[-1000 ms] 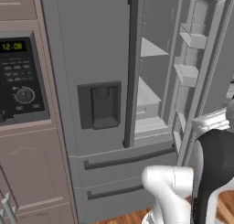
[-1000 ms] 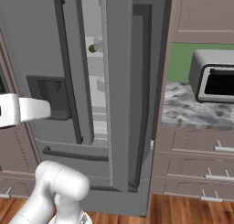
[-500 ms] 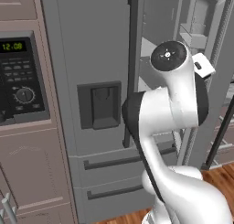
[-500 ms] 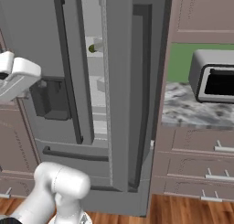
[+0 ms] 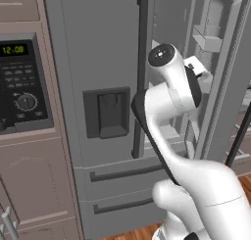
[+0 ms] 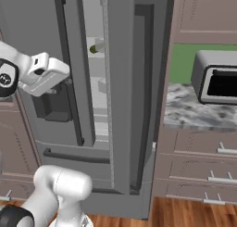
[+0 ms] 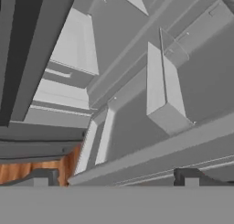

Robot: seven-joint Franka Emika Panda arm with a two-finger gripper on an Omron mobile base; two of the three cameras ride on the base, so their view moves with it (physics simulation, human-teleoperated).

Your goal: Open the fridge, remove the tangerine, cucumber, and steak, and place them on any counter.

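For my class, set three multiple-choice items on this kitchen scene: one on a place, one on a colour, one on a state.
1. Where is the toaster oven?
A. On the counter right of the fridge
B. On the floor
C. Inside the fridge

2. What colour is the wall behind the toaster oven?
A. Red
B. Green
C. Blue

3. How is the fridge's right door?
A. Shut
B. Removed
C. Swung open

Answers:
1 A, it sits on the marbled top.
2 B, a green panel shows above the counter.
3 C, shelves show past its edge.
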